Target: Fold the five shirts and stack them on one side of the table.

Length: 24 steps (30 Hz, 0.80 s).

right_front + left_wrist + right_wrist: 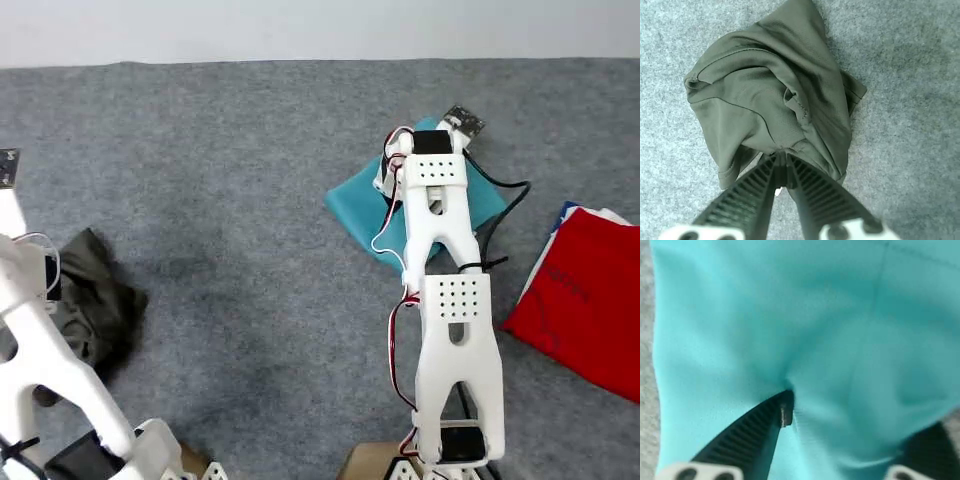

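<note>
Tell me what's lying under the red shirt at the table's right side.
White fabric and blue fabric peek out beneath the red shirt along its far edge. It covers the rest, so how many garments lie below cannot be told.

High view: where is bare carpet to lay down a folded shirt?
Widest free patch: the grey carpet between the crumpled olive-green shirt and the teal shirt. The far strip behind both is bare too. Crowded: the right edge, by the red shirt stack.

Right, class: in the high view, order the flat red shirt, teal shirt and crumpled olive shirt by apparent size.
flat red shirt
teal shirt
crumpled olive shirt
The last two are partly covered.
</note>
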Available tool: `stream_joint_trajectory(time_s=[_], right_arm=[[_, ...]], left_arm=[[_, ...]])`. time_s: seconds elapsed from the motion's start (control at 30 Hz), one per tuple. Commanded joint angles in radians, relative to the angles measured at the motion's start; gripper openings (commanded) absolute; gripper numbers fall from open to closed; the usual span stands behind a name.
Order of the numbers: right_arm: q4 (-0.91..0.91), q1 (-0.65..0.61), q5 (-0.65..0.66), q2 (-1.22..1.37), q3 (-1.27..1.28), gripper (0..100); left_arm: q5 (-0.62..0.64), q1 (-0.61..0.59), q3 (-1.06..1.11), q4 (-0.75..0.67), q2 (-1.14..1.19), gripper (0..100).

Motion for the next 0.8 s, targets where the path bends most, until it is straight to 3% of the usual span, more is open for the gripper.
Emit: stream_joint_trajectory(time_s=[0.0,0.1,0.27,0.47,0.77], right_arm=[[0.012,-0.005,0.041,0.013,0.006,14.4],[0.012,0.001,0.086,0.010,0.006,0.7],[0.074,0.027,0.098,0.002,-0.049,0.8],[0.214,0.067,0.215,-0.005,-0.267,0.9],[0.214,0.134,0.402,-0.205,-0.176,0.9]], left_arm=[[-0.008,0.000,0.001,0.009,-0.035,1],[-0.008,0.000,0.001,0.009,-0.035,1],[-0.006,0.000,0.001,0.011,-0.035,1],[-0.006,0.000,0.001,0.025,-0.035,1],[-0.008,0.000,-0.005,0.032,-0.035,1]])
